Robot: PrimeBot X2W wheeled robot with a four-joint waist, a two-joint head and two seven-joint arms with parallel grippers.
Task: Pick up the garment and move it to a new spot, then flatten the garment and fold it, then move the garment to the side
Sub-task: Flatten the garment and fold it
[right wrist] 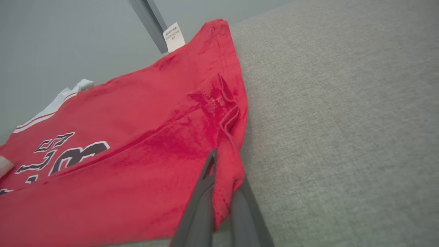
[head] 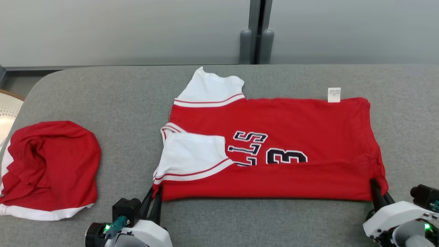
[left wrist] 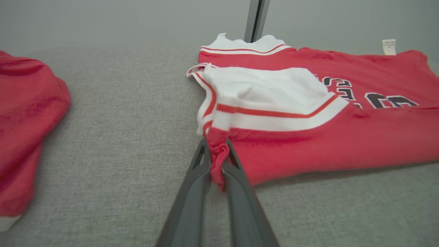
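The garment [head: 274, 144] is a red jersey with white sleeves and dark lettering, spread across the middle of the grey table [head: 137, 89] with its near long edge folded over. My left gripper [head: 156, 193] is shut on the garment's near left corner; in the left wrist view red cloth [left wrist: 217, 154] bunches between the dark fingers [left wrist: 195, 181]. My right gripper [head: 375, 188] is shut on the near right corner, and in the right wrist view the red hem [right wrist: 226, 175] is pinched between its fingers [right wrist: 202, 199]. A white label [head: 333, 95] sticks out at the far edge.
A second red and white garment [head: 48, 168] lies bunched at the table's left side. A pale round object [head: 8, 109] sits beyond the table's left edge. A grey wall with a dark vertical post [head: 256, 31] stands behind the table.
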